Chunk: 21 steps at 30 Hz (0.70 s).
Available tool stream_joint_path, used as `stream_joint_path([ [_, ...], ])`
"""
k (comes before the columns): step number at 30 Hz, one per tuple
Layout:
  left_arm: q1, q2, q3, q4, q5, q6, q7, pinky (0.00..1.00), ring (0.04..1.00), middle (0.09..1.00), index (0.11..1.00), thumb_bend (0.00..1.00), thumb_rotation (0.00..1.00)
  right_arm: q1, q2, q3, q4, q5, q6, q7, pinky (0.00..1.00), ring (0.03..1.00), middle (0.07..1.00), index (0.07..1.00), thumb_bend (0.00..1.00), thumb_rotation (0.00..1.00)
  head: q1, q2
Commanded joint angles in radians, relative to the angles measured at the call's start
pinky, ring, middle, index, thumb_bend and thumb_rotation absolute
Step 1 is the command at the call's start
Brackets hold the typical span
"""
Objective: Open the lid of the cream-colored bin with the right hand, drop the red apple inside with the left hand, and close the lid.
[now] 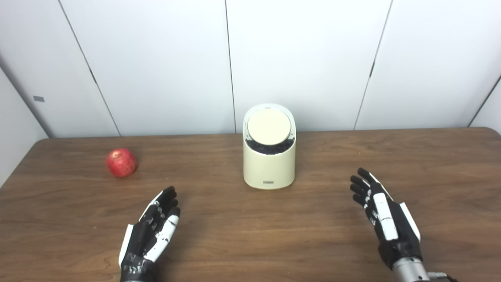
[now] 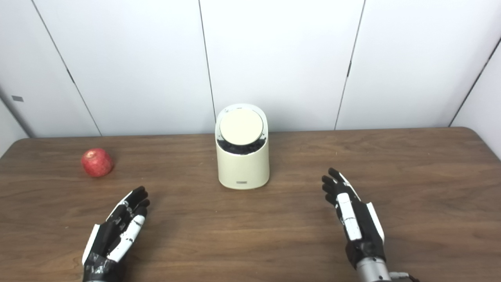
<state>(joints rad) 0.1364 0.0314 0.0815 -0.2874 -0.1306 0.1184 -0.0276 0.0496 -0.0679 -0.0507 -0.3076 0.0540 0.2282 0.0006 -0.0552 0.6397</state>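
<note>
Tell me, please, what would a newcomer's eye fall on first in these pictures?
Likely the cream-colored bin, upright mid-table with its round lid closed, then the red apple alone at far left. Nearer the camera, the left hand and right hand hover open, holding nothing.

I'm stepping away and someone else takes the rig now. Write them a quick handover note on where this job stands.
Left hand: open, holding nothing, above the table at near left.
Right hand: open, holding nothing, at near right.
Apple: on the table at far left, untouched.
Bin: upright at centre, its round lid shut.
Done: nothing yet.
Left: right hand opens the lid, left hand drops the apple in, lid closed again.
</note>
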Motion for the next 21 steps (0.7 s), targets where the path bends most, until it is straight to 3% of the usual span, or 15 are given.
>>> stream_joint_path([
  [1,-0.018,0.003,-0.001,-0.027,-0.005,-0.020,-0.004,0.93,0.903,0.898,0.880,0.35,0.34,-0.015,-0.002,0.002,-0.031,-0.005,-0.022,0.005,0.89,0.883,0.871,0.899,0.59,0.91,-0.001,0.000],
  [4,-0.016,0.004,-0.002,-0.029,-0.003,-0.018,-0.003,0.93,0.905,0.900,0.881,0.34,0.34,-0.015,-0.004,0.005,-0.032,-0.010,-0.020,0.005,0.88,0.883,0.873,0.901,0.59,0.92,-0.001,0.000],
  [8,-0.010,0.006,-0.004,-0.028,-0.002,-0.025,-0.007,0.93,0.904,0.899,0.885,0.34,0.34,-0.011,-0.008,0.010,-0.023,-0.020,-0.037,0.008,0.88,0.884,0.880,0.909,0.59,0.92,0.005,-0.035],
  [11,-0.005,0.009,-0.002,-0.020,-0.005,-0.037,-0.011,0.93,0.907,0.904,0.889,0.35,0.35,-0.019,-0.006,0.011,-0.019,-0.015,-0.040,0.011,0.87,0.880,0.881,0.907,0.60,0.86,-0.002,-0.060],
  [14,0.001,0.008,-0.002,-0.006,-0.006,-0.052,-0.013,0.94,0.908,0.904,0.890,0.34,0.36,-0.049,-0.005,0.013,-0.005,-0.020,-0.044,0.009,0.85,0.879,0.878,0.903,0.60,0.71,-0.004,-0.075],
  [18,0.010,0.007,-0.008,0.006,0.001,-0.066,-0.014,0.93,0.905,0.901,0.890,0.34,0.36,-0.128,-0.024,0.048,0.023,-0.147,-0.026,-0.021,0.78,0.838,0.857,0.885,0.71,0.64,0.001,-0.112],
  [21,0.012,0.006,-0.012,0.012,0.009,-0.069,-0.010,0.93,0.905,0.901,0.887,0.32,0.36,-0.186,-0.042,0.072,0.044,-0.225,-0.008,-0.028,0.83,0.849,0.853,0.885,0.75,0.63,0.002,-0.122],
])
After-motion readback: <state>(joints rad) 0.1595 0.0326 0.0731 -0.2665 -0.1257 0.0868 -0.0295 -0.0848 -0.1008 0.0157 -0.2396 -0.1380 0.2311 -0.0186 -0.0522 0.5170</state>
